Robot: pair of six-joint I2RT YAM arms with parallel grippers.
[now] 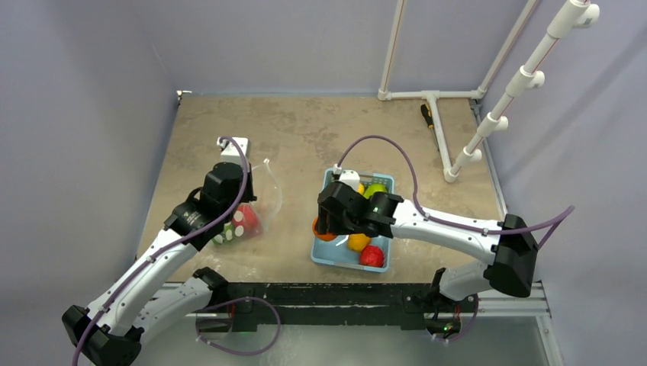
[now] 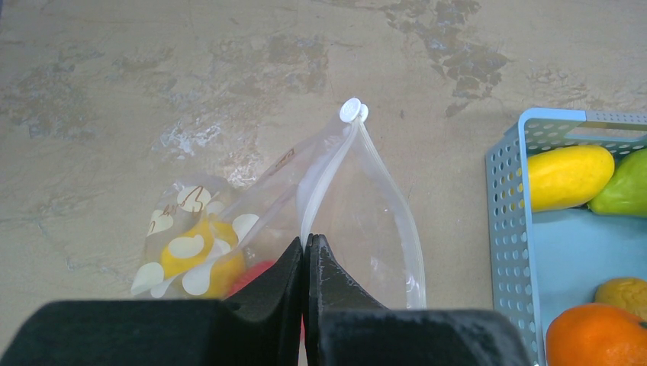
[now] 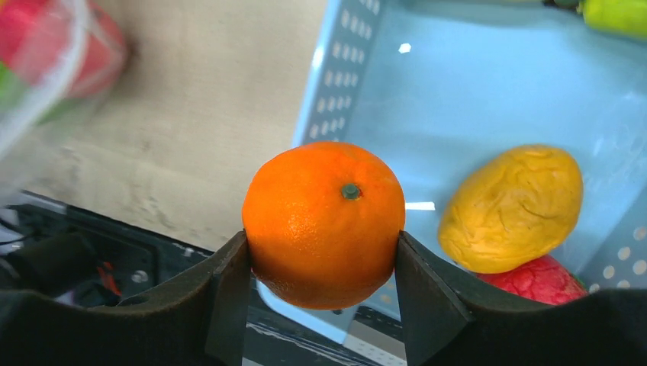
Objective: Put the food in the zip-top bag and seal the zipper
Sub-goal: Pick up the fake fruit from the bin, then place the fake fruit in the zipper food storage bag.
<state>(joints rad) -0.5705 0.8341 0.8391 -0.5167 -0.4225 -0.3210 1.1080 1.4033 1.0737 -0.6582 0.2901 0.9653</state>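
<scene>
Right hand [image 3: 322,255]: clamped on an orange [image 3: 323,217], one finger on each flank, stem dimple toward the wrist camera. In the top view it hangs at centre frame, over the lower-left corner of the light-blue basket [image 1: 387,181].

Left hand [image 2: 307,255]: clenched on the rim of the zip-top bag [image 2: 374,229], fingers pressed together with film between them. The bag lies on the desk [image 1: 305,130], left of centre in the top view, with a strip of bare desk between it and the basket. The mouth stands as a narrow loop. The zipper [image 2: 320,179] runs up one lip to a white slider [image 2: 352,111] and is unsealed. Food inside: a yellow fruit [image 2: 200,258] and a red fruit [image 2: 259,273], behind the printed dots. In the basket: a wrinkled yellow fruit [image 3: 511,207], a red one [image 3: 538,280] and a green one [image 2: 622,187].

Risks, as judged:
1. The orange is glossy and round, held on two small patches. A jolt in the carry may squirt it out. The right wrist view shows the desk's dark front edge below it, so a drop here could leave the desk.
2. The mouth looks little wider than the orange, and only one lip is pinched. The slack lip may fold under the fruit and block entry, or the orange may roll away across the desk.
3. The film is thin, so a push from the orange may drag it out of the left hand and collapse the loop.
4. Fruit crowding the mouth would hinder the zipper from closing.
</scene>
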